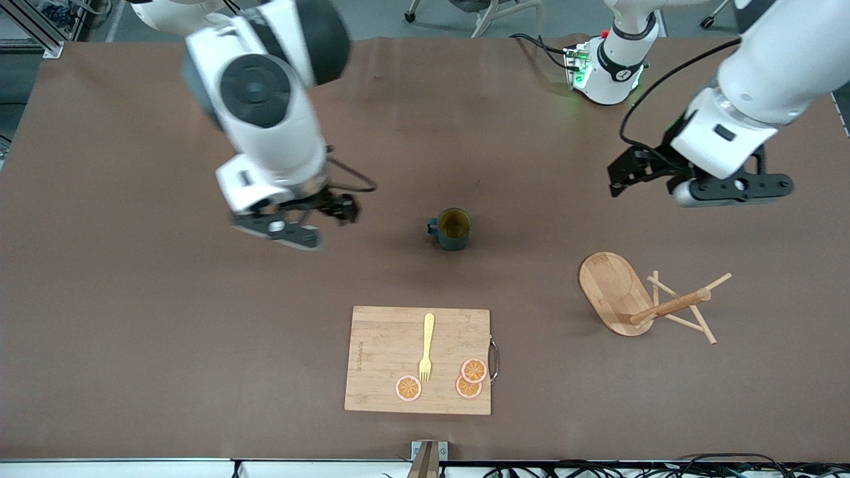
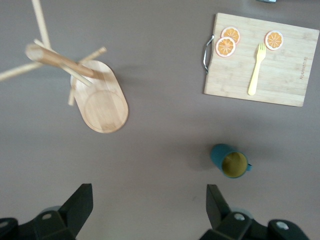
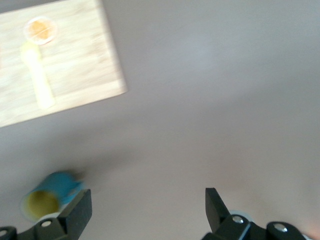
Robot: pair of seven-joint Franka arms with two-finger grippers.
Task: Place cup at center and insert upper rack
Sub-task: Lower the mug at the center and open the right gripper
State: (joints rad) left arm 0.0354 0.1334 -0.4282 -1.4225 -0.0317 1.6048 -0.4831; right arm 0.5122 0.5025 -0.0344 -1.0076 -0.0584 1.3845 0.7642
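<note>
The dark teal cup [image 1: 453,229] stands upright near the table's middle, its ochre inside showing; the wrist views also catch the cup [image 2: 231,161] [image 3: 50,195]. The wooden upper rack [image 1: 637,302] stands upright toward the left arm's end, nearer the front camera than the cup, oval base [image 2: 102,100] flat and pegs splayed. My right gripper [image 1: 340,209] [image 3: 148,202] hangs open and empty over bare table beside the cup. My left gripper [image 1: 617,179] [image 2: 148,200] hovers open and empty over bare table, apart from the rack.
A rectangular bamboo cutting board [image 1: 372,372] [image 2: 285,80] lies nearer the front camera than the cup, carrying a yellow fork [image 1: 426,348] and three orange slices [image 1: 469,378]. Its metal handle [image 1: 493,358] faces the left arm's end. Brown table surface surrounds everything.
</note>
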